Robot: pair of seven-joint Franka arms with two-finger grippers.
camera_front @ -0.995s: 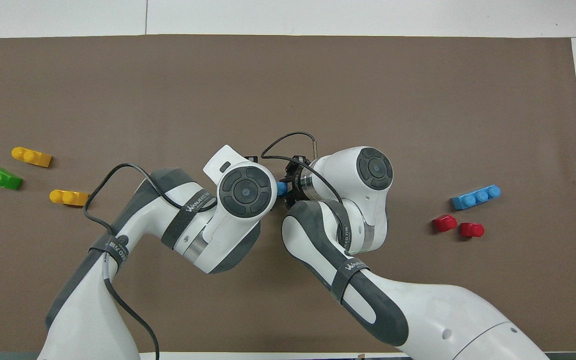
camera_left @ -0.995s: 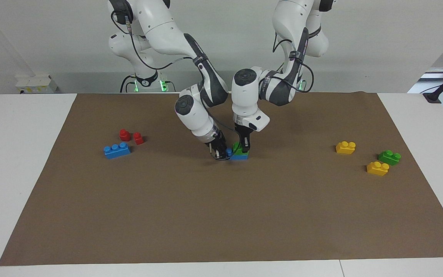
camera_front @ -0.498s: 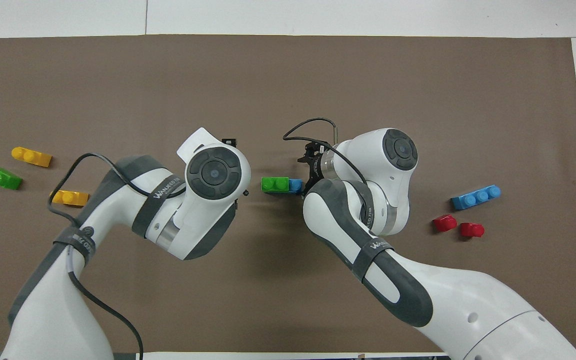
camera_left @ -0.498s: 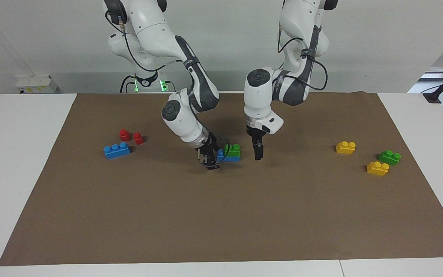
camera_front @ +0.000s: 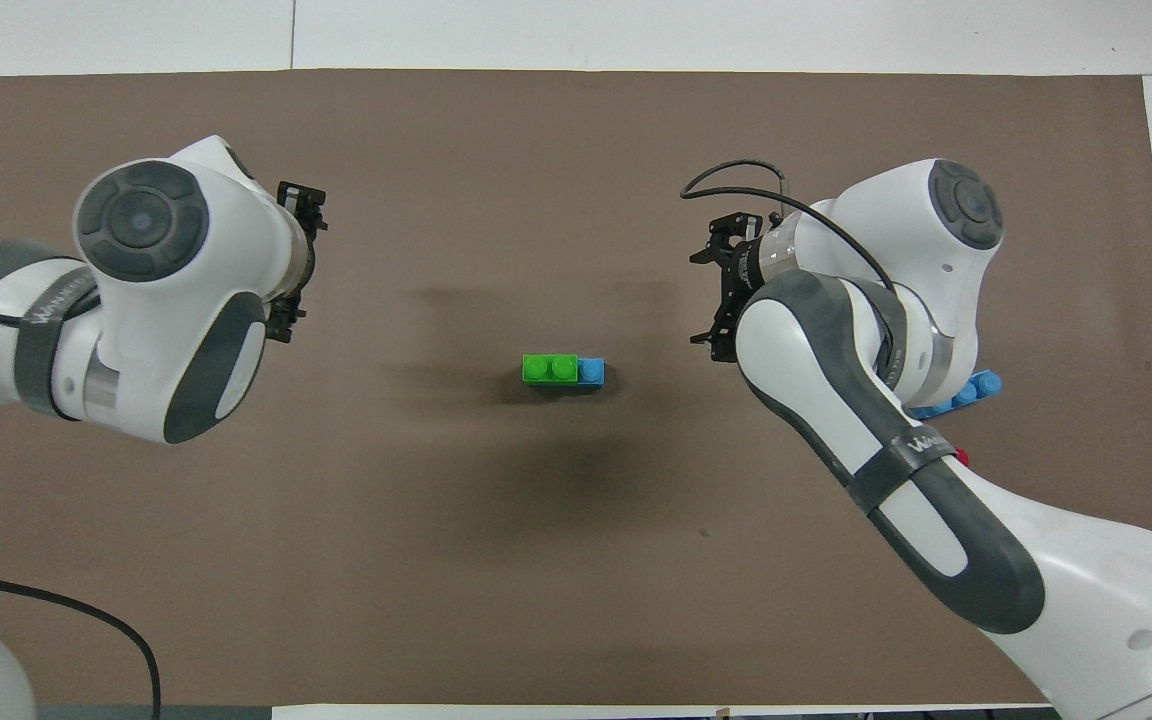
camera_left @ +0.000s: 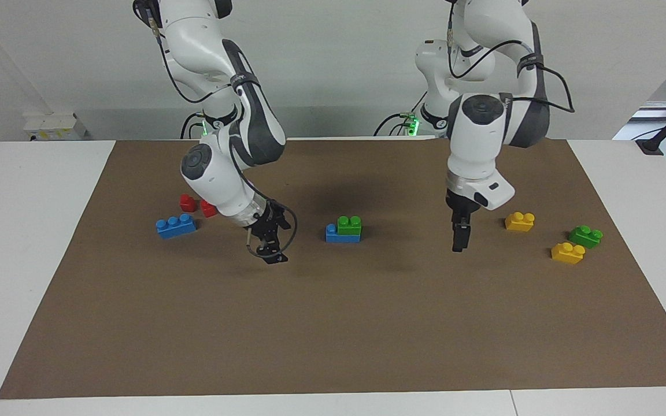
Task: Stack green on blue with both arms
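In the overhead view the right arm hides most of the spare blue brick [camera_front: 976, 388] and the two red pieces [camera_left: 197, 205]. Right pincer [camera_left: 270, 254] hangs empty over the mat, apparently parted. Mid-table, green [camera_left: 349, 225] sits on blue [camera_left: 336, 234], one blue stud bare. Left pincer [camera_left: 459, 238] hangs empty; it is spread wide open. Two yellow bricks [camera_left: 520, 221] and one spare green brick [camera_left: 585, 236] lie at the left arm's end.

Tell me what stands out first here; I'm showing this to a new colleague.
A green brick sits stacked on a blue brick alone at the middle of the brown mat. The left hand and right hand hang empty over the mat either side of it, touching nothing.
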